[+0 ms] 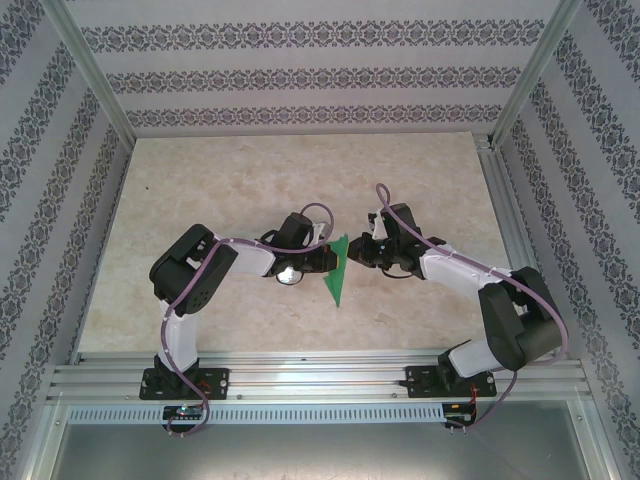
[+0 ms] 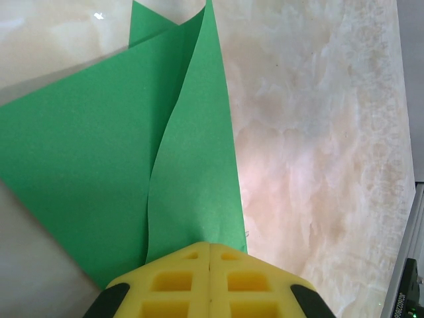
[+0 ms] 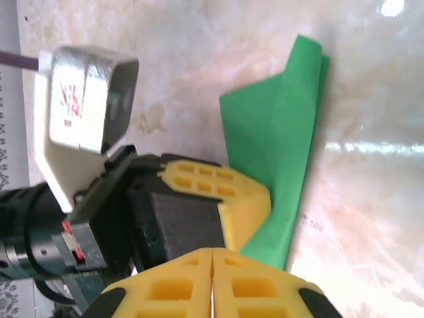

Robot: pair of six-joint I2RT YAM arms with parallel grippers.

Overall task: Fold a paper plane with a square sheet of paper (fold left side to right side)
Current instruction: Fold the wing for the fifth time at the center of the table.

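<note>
**Operator:** Where is the sheet of paper (image 1: 338, 272)?

**Robot:** Over the middle of the desk (image 1: 250, 180), a little toward the desk's near edge. From above it shows as a narrow green shape, its point aimed at that near edge.

**Operator:** Is it flat?

**Robot:** No. In my left wrist view the sheet of paper (image 2: 99, 165) is doubled over. One broad layer spreads out, and a second flap bows up away from it along a curved edge. Only the broad layer narrows down toward my yellow fingertips (image 2: 179, 278). There is shadow on the desk under the broad layer, so that part is raised. I cannot tell whether the far end touches the desk.

**Operator:** And your left jaws?

**Robot:** They are just left of the desk's middle. They are closed, pad against pad, and they press on the left side of the paper. My right wrist view shows the same: one left fingertip (image 3: 238, 199) lies against the green sheet (image 3: 278, 146), which passes behind it.

**Operator:** Your right jaws?

**Robot:** They are just right of the desk's middle and closed tight, so only a thin seam shows between their fingertips (image 3: 172, 288). The lower edge of the paper runs just beside them. I cannot tell whether they touch it, and nothing shows between the pads.
</note>
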